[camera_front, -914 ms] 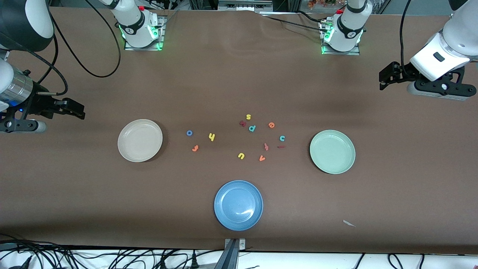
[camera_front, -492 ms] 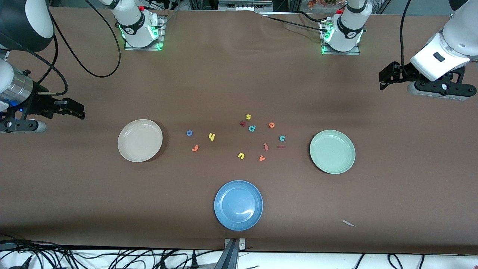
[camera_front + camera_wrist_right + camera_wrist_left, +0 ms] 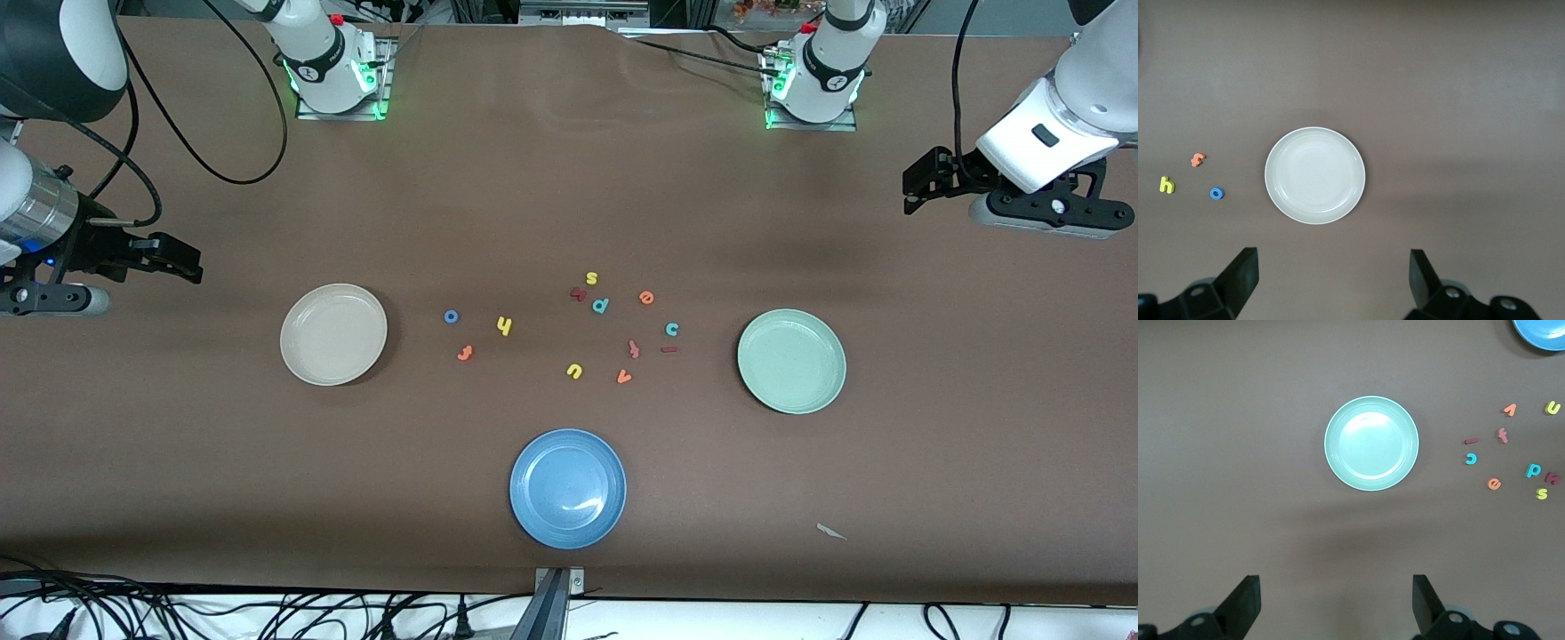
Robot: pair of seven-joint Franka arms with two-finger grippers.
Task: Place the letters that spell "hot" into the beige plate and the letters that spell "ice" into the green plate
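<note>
Brown table (image 3: 551, 196); letters mid-table; both claws wide at its ends

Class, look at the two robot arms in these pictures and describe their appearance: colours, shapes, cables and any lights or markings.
Both arms have glossy white rounded shells with black joint bands, and their round bases glow green. The left arm's black two-fingered claw hangs from a white angular wrist block carrying a pale camera bar. The right arm's black claw follows a silver metallic cuff. Loose black cables loop from both arms.
</note>
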